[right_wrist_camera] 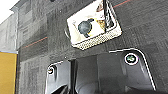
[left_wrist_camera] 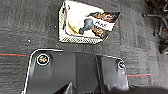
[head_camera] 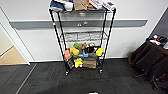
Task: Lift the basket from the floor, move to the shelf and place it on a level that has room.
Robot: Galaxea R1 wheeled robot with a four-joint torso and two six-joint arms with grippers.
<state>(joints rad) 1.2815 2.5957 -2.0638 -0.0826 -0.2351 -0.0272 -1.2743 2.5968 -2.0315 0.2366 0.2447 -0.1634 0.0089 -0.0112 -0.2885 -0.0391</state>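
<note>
Currently, tan wooden flooring occupies the far left of the head view, next to the dark carpeted floor. The shelf stands at centre against the white wall. Its top tier carries boxes and blue cloth. The level below that is a bare grey wire grid. The next tier down holds colourful toys, and a brown cardboard box sits on the lowest tier. Dark chairs stand at the right.

Both wrist cameras point down at the carpet, so both arms are held over the floor. In the left wrist view, the basket rests on the carpet beyond the robot's dark plate; it contains a dark rounded object and a printed packet that overhangs one rim. In the right wrist view, the basket again lies on the floor, apart from the plate. Neither tool's state can be determined: released or clenched cannot be told.
</note>
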